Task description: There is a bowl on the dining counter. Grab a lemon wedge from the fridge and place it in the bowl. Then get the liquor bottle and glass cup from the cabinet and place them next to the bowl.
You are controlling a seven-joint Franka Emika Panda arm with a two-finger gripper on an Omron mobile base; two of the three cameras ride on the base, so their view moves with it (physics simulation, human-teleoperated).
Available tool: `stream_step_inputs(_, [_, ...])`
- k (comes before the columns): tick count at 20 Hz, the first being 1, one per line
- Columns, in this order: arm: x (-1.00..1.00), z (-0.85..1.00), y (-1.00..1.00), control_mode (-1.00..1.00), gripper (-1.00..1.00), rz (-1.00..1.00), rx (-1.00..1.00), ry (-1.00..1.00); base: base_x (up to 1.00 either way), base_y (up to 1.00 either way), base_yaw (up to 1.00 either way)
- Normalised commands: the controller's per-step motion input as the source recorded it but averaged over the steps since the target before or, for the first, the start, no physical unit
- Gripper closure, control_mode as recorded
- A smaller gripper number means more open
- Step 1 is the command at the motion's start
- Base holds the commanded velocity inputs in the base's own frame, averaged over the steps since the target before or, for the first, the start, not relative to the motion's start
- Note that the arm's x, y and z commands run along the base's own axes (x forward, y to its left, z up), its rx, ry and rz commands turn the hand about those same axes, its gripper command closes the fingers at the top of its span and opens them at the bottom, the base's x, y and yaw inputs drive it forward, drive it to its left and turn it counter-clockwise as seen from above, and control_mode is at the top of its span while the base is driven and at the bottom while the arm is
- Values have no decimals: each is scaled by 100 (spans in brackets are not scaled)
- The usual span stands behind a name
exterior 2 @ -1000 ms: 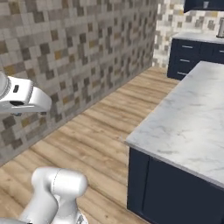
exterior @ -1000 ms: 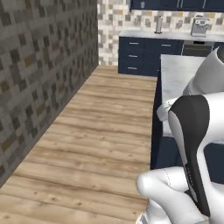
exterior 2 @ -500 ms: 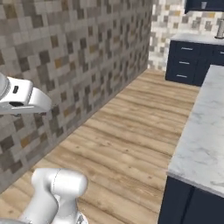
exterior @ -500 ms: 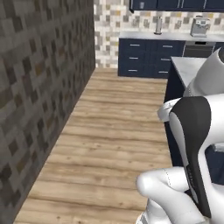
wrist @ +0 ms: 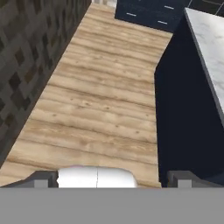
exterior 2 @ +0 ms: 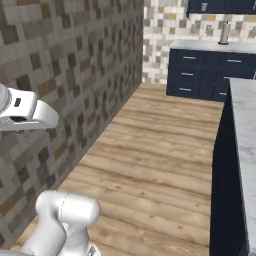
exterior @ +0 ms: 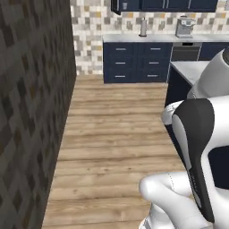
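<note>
My gripper (wrist: 111, 180) hangs over the wood floor, open, with nothing between its two dark fingertips (wrist: 41, 179). To its right stands the dining counter, a white grey-veined marble top (wrist: 208, 39) on a navy base. The same marble top runs along the right edge of the right base view (exterior 2: 245, 145), and its corner shows behind my arm (exterior: 197, 147) in the left base view (exterior: 185, 69). The bowl, lemon wedge, fridge, liquor bottle and glass cup are out of view.
A dark tiled wall (exterior: 31, 112) runs close along the left. Light wood floor (exterior: 116, 134) stretches ahead to navy drawers (exterior: 134, 62) under a back marble counter holding a grey cylinder (exterior: 143, 27) and a coffee machine (exterior: 184, 27). Navy upper cabinets (exterior: 170, 4) hang above.
The whole picture has shifted, so the base has moved: the tiled wall is closer on the left and the marble island has slid to the right. The gripper stays open.
</note>
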Motion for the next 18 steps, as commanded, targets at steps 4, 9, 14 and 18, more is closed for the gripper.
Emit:
stream_step_inputs(4, [0, 0, 0, 100, -100, 0, 0, 0, 100, 47, -29])
stream_step_inputs(9, [0, 0, 0, 100, -100, 0, 0, 0, 100, 30, -26])
stream_step_inputs(14, [0, 0, 0, 100, -100, 0, 0, 0, 100, 15, -22])
stream_step_inputs(18, [0, 0, 0, 100, -100, 0, 0, 0, 100, 1, -17])
